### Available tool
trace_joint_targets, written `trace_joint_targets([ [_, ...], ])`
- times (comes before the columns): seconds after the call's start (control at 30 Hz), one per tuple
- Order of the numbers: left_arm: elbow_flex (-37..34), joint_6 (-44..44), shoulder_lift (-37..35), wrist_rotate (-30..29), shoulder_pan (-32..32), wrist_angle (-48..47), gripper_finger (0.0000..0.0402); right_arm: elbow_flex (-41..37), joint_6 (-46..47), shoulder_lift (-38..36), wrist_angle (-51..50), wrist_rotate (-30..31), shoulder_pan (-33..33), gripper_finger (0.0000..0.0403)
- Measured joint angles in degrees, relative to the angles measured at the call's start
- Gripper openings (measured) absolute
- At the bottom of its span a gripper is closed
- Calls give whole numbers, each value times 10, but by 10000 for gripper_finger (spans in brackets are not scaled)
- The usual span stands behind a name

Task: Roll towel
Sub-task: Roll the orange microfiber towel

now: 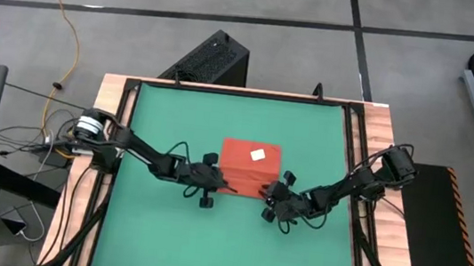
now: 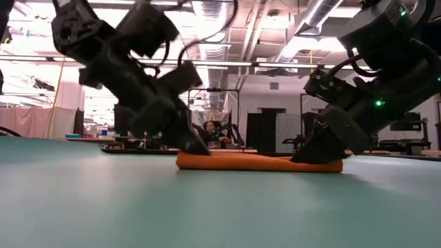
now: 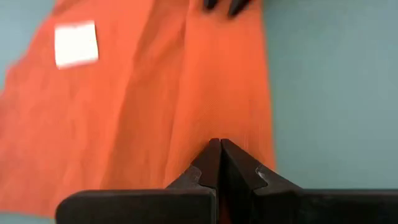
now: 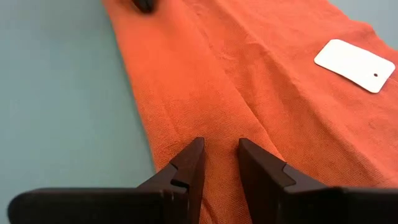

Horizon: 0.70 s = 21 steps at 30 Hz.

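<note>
Both grippers at the towel's near edge

Left gripper pinched closed on the towel; right gripper slightly parted over it. The low view shows the towel lying flat on the mat.

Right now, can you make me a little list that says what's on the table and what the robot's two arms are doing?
towel: orange-red towel lying flat on the mat, not rolled yet
tag: small white tag on top of the towel
mat: green mat covering the table
left tool: left tool at the towel's near edge, fingers shut on the cloth
right tool: right tool at the same edge, near the other corner, fingers a little apart over the cloth
beside table: black box on the floor
</note>
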Motion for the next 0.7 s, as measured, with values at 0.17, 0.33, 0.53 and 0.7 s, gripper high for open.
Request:
trace_joint_targets([
  [0.17, 2, -31, 35, -2, 0, 4, 0, -1, 1, -5, 8, 1, 0, 120],
  [0.33, 3, -47, 44, -2, -4, -18, 0, -4, -57, -69, -9, 8, 18, 120],
  [0.53, 4, -55, 42, 4, -4, -41, 0, -2, -187, -186, -25, 30, 54, 121],
  [0.7, 4, -53, 43, 7, -4, -43, 0, -1, -237, -212, -41, -21, 66, 139],
])
